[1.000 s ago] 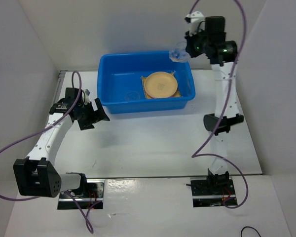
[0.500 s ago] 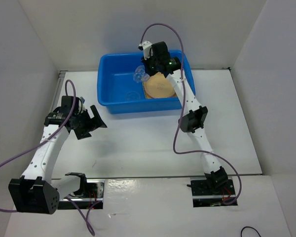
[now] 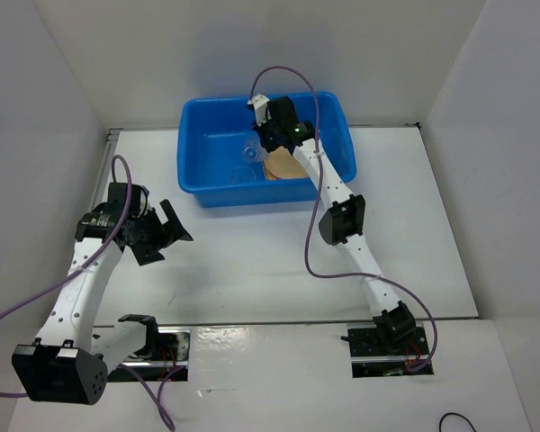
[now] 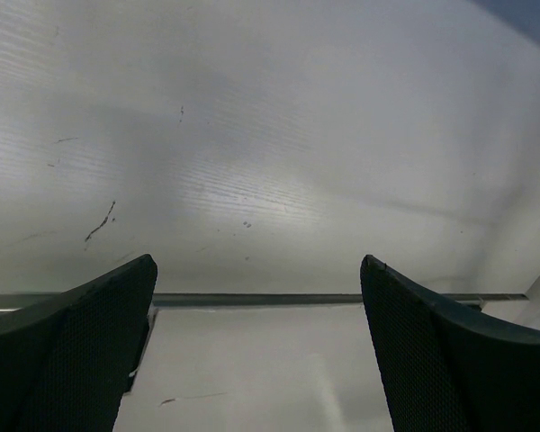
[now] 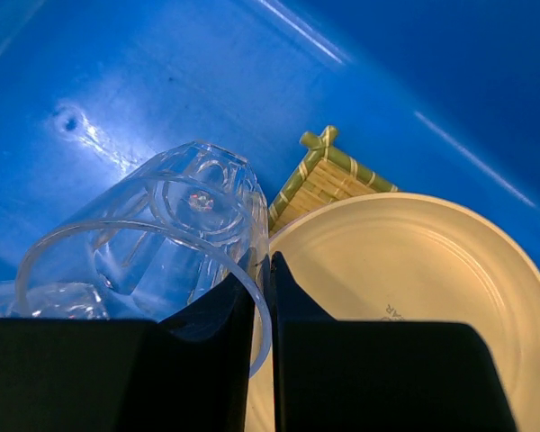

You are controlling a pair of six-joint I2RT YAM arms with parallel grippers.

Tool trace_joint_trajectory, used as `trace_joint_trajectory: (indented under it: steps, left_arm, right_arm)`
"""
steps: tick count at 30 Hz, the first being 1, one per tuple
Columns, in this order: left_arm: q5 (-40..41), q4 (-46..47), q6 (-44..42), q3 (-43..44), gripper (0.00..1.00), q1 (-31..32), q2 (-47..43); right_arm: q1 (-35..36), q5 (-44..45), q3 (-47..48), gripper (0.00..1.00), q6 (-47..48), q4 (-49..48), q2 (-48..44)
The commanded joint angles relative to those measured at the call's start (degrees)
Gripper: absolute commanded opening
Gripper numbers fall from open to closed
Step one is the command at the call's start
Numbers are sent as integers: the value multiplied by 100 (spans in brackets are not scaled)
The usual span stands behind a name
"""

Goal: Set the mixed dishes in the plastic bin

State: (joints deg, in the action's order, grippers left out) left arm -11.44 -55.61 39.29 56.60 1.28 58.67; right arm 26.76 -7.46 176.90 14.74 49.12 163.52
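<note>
The blue plastic bin (image 3: 207, 144) stands at the back of the table. Inside it the tan-orange plate (image 5: 405, 297) lies on the yellow woven mat (image 5: 328, 175). My right gripper (image 3: 263, 144) is low inside the bin, shut on the wall of a clear plastic cup (image 5: 153, 234), which also shows in the top view (image 3: 249, 150). A second clear cup (image 3: 242, 175) lies on the bin floor. My left gripper (image 3: 162, 229) is open and empty over the table, left of the bin. The pink plate is not in view.
White walls enclose the table on the left, back and right. A metal strip (image 4: 324, 298) runs along the front edge of the table.
My right arm has swung left from above the bin's back right corner and down into the bin with the cup. My left arm has drawn back a little toward the near left.
</note>
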Motion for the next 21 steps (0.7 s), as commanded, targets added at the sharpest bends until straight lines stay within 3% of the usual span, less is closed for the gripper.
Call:
trace_joint_trajectory:
  steps: [1,7,12,14,15,17,18,19,21]
  left_arm:
    - [107,-99,123,18,100,4,-84]
    - [107,-99,246,18,100,4,-145]
    - [107,-99,299,-96,100,4,-260]
    - [55,-20,351,-96,100,4,-260]
    - [54,33,351,-166,100,4,-260]
    - [-7,217,404,-219,100,4,-260]
    - [-68,322,404,-219,100,4,-260]
    - [-69,375,404,-219,100,4,-260]
    - [-69,533,343,-219,100,4,-207]
  right_arm:
    - [39,-18,222,8,125,-518,66]
    - [92,-18,38,10,327,-518,180]
    - [154,70,108,28,442,-518,180]
    - [206,192,275,38,442,-518,180]
    - [206,193,275,54,442,-518,84]
    - [206,349,275,75,310,-518,-127]
    - [206,438,275,93,258,-518,-223]
    - [206,543,275,99,127,-587,-459]
    - [206,781,275,99,73,-588,-750]
